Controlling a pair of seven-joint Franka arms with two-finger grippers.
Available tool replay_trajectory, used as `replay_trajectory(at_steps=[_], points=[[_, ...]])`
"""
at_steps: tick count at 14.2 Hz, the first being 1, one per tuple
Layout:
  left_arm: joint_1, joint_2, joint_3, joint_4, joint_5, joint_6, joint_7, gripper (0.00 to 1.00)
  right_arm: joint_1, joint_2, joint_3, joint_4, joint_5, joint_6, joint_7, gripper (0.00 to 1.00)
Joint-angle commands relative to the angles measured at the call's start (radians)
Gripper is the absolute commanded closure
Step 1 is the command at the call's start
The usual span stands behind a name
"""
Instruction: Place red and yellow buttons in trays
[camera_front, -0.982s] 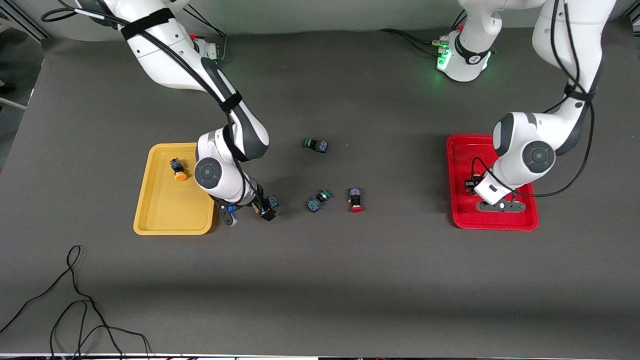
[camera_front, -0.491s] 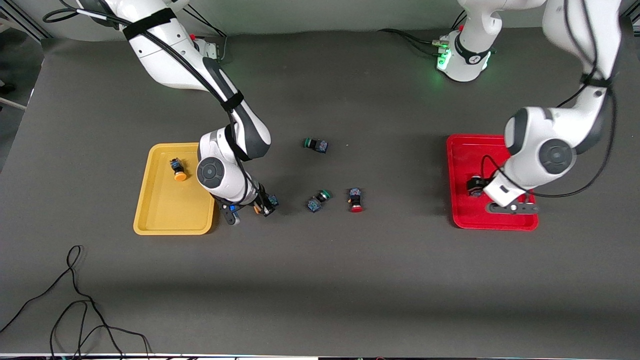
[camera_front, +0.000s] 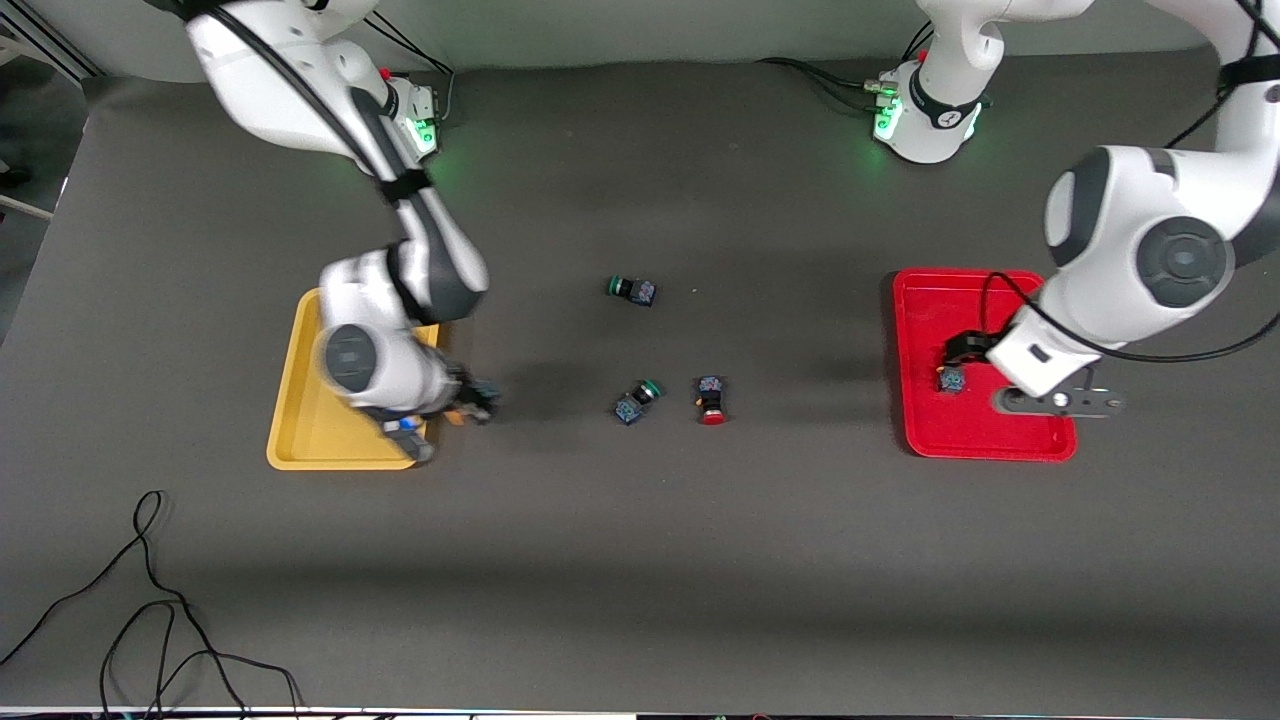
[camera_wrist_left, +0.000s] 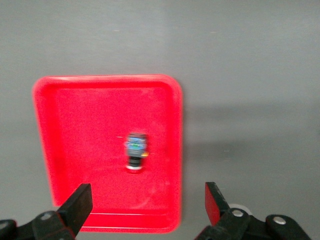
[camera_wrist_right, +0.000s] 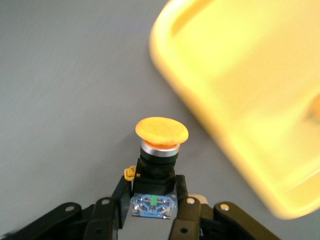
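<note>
Matt grey table cover (camera_front: 640, 560) — cloth-like — under glossy plastic red tray (camera_wrist_left: 75, 125) and smooth yellow tray (camera_wrist_right: 240, 90).

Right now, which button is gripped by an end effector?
The yellow-capped button, clamped in the right end effector beside the yellow tray; the others lie loose.

Tool (camera_wrist_right: 154, 202) gripping yellow button (camera_wrist_right: 161, 137) beside yellow tray (camera_wrist_right: 240, 95)

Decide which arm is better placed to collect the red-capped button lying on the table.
Left. The left gripper is open and empty above the red tray; the right gripper is shut on a yellow-capped button beside the yellow tray.
</note>
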Motion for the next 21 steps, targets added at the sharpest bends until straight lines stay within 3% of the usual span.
replay_trajectory(at_steps=[1,5,6,7,8,10,14,15,16,17,18,20,21], points=[[-0.145,0.05,0.008,0.049,-0.014,0.016,-0.188,0.0,-0.001,-0.004,-0.119,-0.039,-0.019,-0.025,-0.241,1.0],[-0.338,0.229,0.008,0.226,-0.037,0.079,-0.46,0.0,-0.068,0.029,-0.14,-0.065,-0.007,-0.011,-0.404,1.0],[-0.369,0.274,0.008,0.252,-0.037,0.128,-0.491,0.0,-0.068,0.03,-0.14,-0.065,-0.004,-0.011,-0.403,0.91],[-0.389,0.321,0.008,0.261,-0.035,0.19,-0.496,0.0,-0.068,0.032,-0.14,-0.063,0.007,-0.01,-0.401,0.34],[-0.408,0.366,0.008,0.261,-0.032,0.256,-0.496,0.0,-0.071,0.03,-0.141,-0.063,0.017,-0.011,-0.398,0.01],[-0.444,0.462,0.008,0.264,-0.024,0.371,-0.497,0.0,-0.071,0.015,-0.144,-0.059,0.017,-0.022,-0.396,0.0],[-0.466,0.562,0.01,0.266,-0.015,0.494,-0.5,0.0,-0.064,-0.004,-0.146,-0.031,0.005,-0.026,-0.396,0.0],[-0.468,0.573,0.01,0.266,-0.017,0.496,-0.503,0.06,-0.055,-0.007,-0.146,-0.027,0.001,-0.027,-0.406,0.0],[-0.468,0.575,0.01,0.264,-0.017,0.496,-0.516,0.24,-0.056,-0.007,-0.146,-0.016,0.001,-0.028,-0.406,0.0],[-0.468,0.573,0.01,0.264,-0.017,0.489,-0.529,0.55,-0.054,-0.01,-0.146,-0.014,-0.004,-0.037,-0.407,0.0],[-0.468,0.572,0.01,0.264,-0.02,0.485,-0.536,0.77,-0.053,-0.011,-0.144,-0.011,-0.007,-0.037,-0.407,0.0],[-0.468,0.569,0.01,0.266,-0.017,0.481,-0.578,0.96,-0.05,-0.034,-0.143,0.009,-0.018,-0.039,-0.409,0.0],[-0.469,0.567,0.01,0.266,-0.017,0.479,-0.589,1.0,-0.05,-0.062,-0.141,0.01,-0.042,-0.039,-0.409,0.0]])
